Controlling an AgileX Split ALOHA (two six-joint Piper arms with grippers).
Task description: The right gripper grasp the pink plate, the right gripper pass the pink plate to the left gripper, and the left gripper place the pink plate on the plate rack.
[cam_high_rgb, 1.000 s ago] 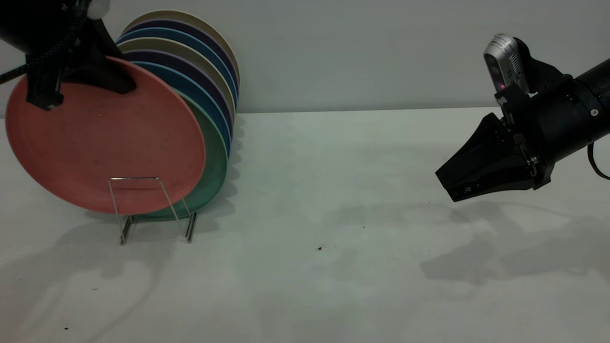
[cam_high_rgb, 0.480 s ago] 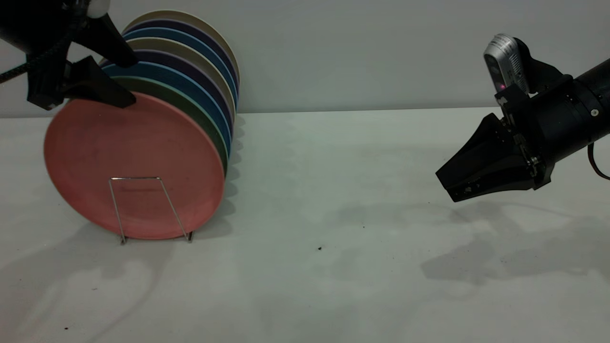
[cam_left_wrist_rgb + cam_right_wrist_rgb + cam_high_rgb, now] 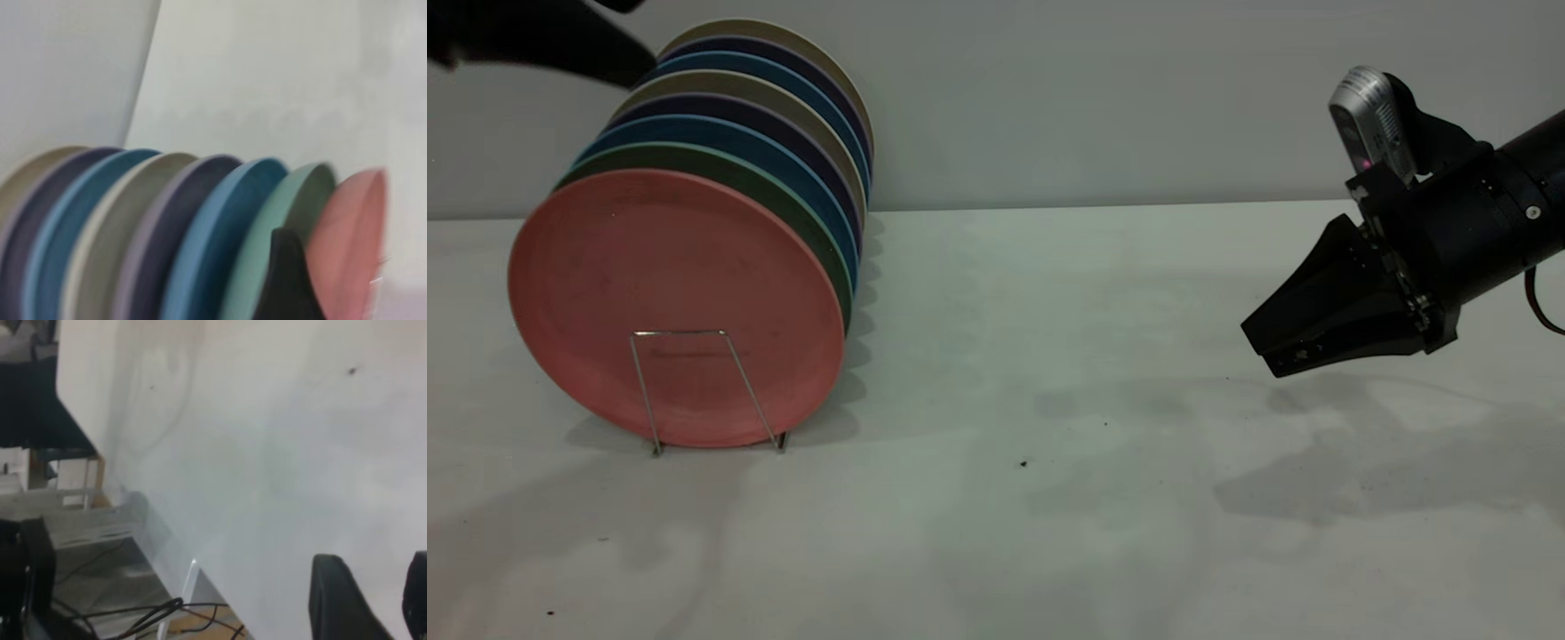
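Watching the pink plate stand at the front of the plate rack, I see the left tool above it, empty, spread wide. Right tool hangs far off, narrow. My worry: plate rolls forward.

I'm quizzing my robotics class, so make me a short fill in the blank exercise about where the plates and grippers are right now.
1. The pink plate stands at the ____ of the row in the plate rack.
2. The plate directly behind it is ____.
3. The right gripper hovers above the table, holding ____.
4. The left gripper is ____ the plates, touching none.

Missing words: front; green; nothing; above
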